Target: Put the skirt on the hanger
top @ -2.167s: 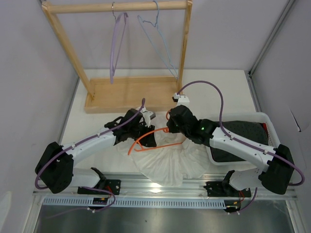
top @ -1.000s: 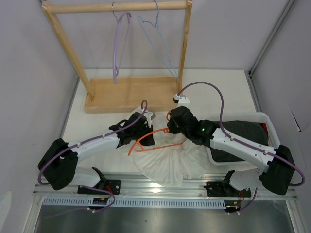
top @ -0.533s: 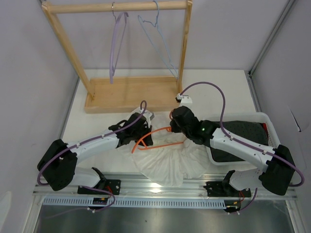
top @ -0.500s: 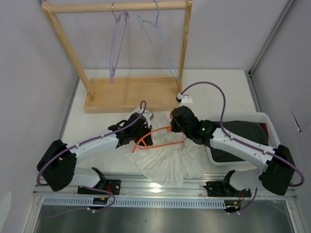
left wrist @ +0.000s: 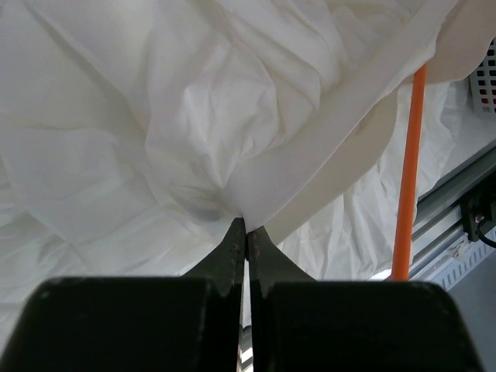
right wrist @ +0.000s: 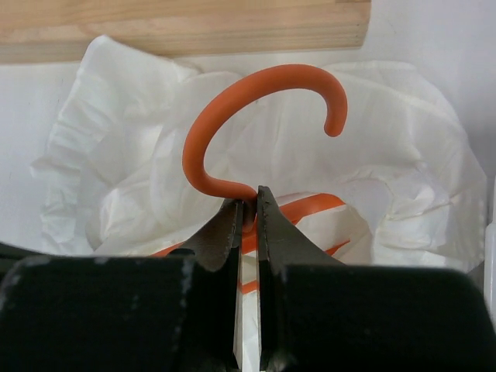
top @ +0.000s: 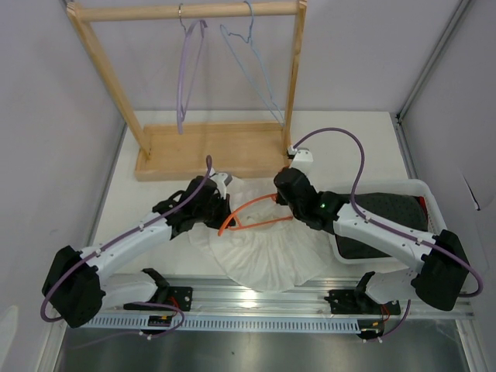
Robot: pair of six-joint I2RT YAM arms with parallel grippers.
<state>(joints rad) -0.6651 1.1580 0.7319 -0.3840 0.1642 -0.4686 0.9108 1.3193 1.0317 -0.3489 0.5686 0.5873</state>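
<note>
The right fingers [right wrist: 230,225] are clamped on the hanger [right wrist: 267,77] at its neck just below the hook, steadying it; the left fingers [left wrist: 236,242] pinch the skirt [top: 263,256] by its waistband, probably to draw it over a hanger arm; the skirt fans out at lower centre on the table [top: 349,147].

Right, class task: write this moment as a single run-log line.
left fingers: shut on skirt edge | right fingers: shut on hanger below hook | hanger: partly under skirt fabric | task: unfinished
</note>
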